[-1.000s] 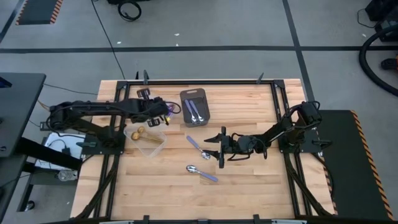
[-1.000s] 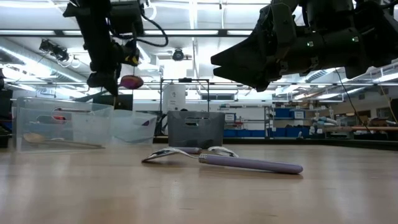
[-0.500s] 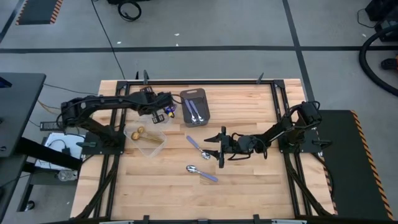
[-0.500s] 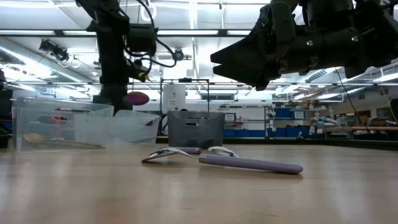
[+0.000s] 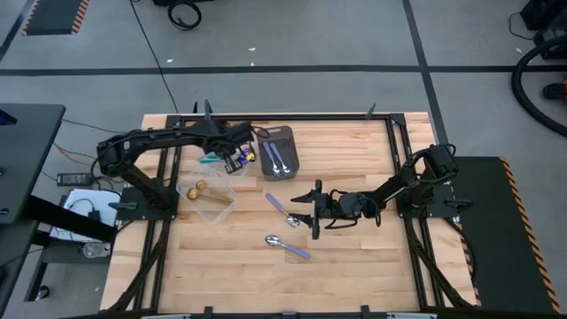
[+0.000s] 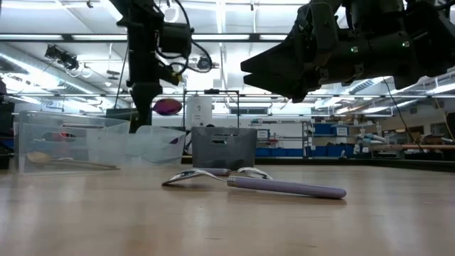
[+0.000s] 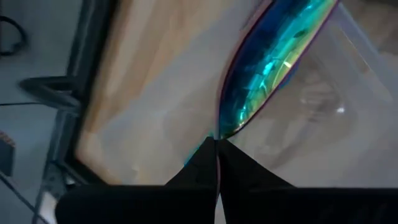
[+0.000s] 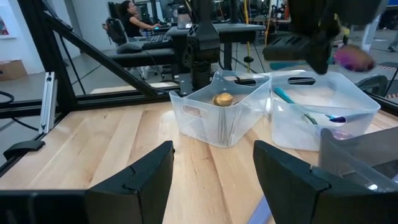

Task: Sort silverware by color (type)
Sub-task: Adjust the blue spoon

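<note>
My left gripper (image 5: 237, 159) hangs shut on an iridescent spoon with a purple bowl (image 6: 167, 107), over a clear tub (image 8: 323, 102) that holds teal-handled spoons. The tub stands next to the dark grey tray (image 5: 279, 152), where two spoons lie. A second clear tub (image 5: 208, 197) holds gold spoons. Two spoons with lavender handles (image 5: 282, 206) (image 5: 288, 246) lie flat on the table. My right gripper (image 5: 314, 211) stands open and level above the table, beside the nearer of them. My left gripper pinches the iridescent spoon between its two fingertips at a narrow part (image 7: 219, 132); the fingers themselves hide more. They come from above, slanting down, across the spoon. The spoon is lifted clear and roughly level, its purple bowl (image 8: 354, 59) sticking out to one side.
The table's black frame rails (image 5: 292, 115) run along its edges. Bare wood lies toward the near edge (image 5: 266, 283). A person sits at a desk far behind the table (image 8: 134, 18).
My left gripper has carried the iridescent spoon toward the table's right, away from the gold-spoon tub and closer to the grey tray, turning as it went. It has stayed shut and the spoon has stayed clear of everything.
</note>
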